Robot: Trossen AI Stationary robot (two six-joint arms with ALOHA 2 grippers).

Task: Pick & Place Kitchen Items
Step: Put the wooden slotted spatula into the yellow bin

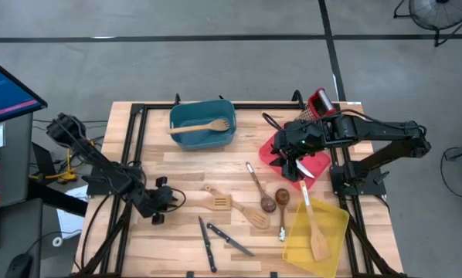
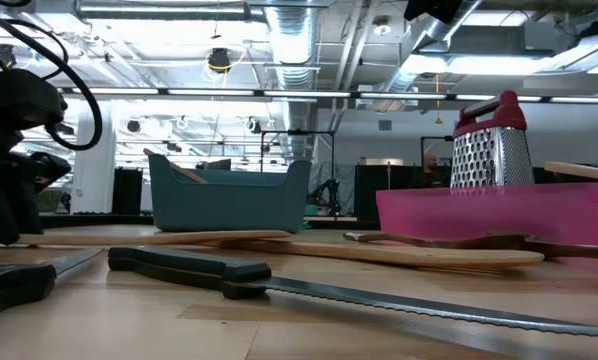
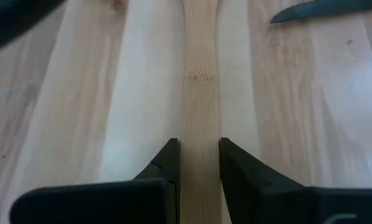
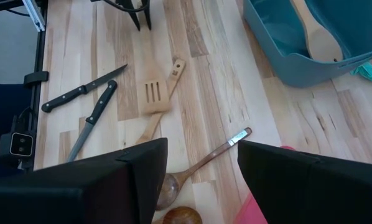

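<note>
Several utensils lie on the table: a slotted wooden turner (image 1: pixel 218 201), a wooden spatula (image 1: pixel 252 217), two brown-bowled spoons (image 1: pixel 259 188) (image 1: pixel 282 204) and two black-handled knives (image 1: pixel 207 244) (image 1: pixel 232 240). One wooden spoon (image 1: pixel 202 127) lies in the teal bin (image 1: pixel 223 140), and another spatula (image 1: pixel 315 225) lies in the yellow bin (image 1: pixel 333 239). My right gripper (image 1: pixel 299 164) hangs over the near part of the red bin (image 1: pixel 271 147), part open and empty (image 4: pixel 201 168). My left gripper (image 1: pixel 158 208) points down at the handle of the turner. Its fingers (image 3: pixel 199 165) stand a narrow gap apart with the handle between them.
A red-handled steel grater (image 1: pixel 319 104) stands at the red bin's far side and also shows in the low view (image 2: pixel 491 145). The black frame rails (image 1: pixel 134 139) run along the table's left, right and far sides. There is bare wood at the near left (image 1: pixel 123 247).
</note>
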